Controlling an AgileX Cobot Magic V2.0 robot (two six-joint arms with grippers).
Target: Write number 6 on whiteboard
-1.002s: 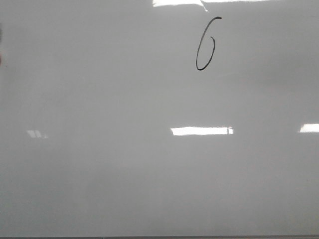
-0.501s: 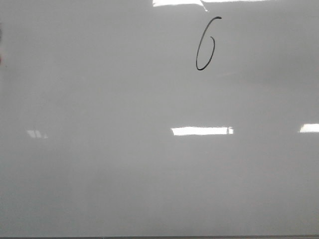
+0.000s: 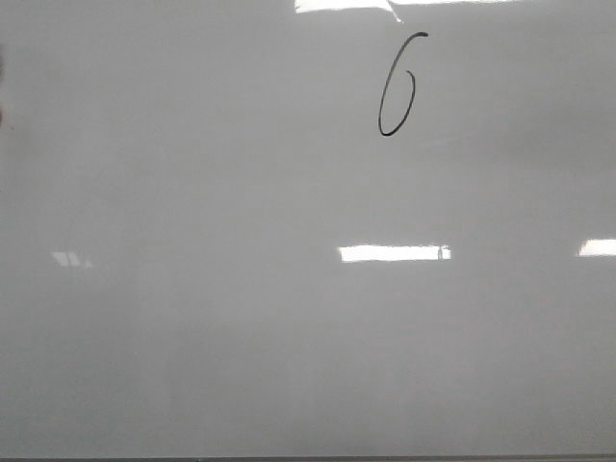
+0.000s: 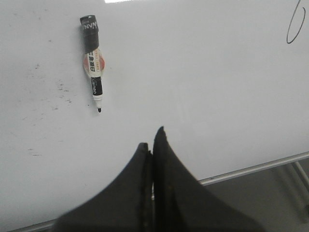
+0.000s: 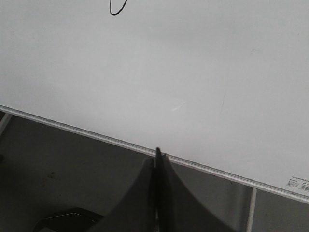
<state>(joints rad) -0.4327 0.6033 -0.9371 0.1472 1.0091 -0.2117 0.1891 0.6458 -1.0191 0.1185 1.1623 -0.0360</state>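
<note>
So the number 6 (image 3: 397, 87) is already on the whiteboard (image 3: 241, 337), a skinny slanted digit sitting up near the far edge, a bit right of middle, which to me says the writing step is basically done. The uncapped marker (image 4: 92, 58) is lying loose on the board well away from the digit, and both the left gripper (image 4: 151, 140) and right gripper (image 5: 158, 157) hang over the near edge with fingers pressed together, holding nothing. I'd guess all that's left is parking the arms, maybe capping that marker if anything.
</note>
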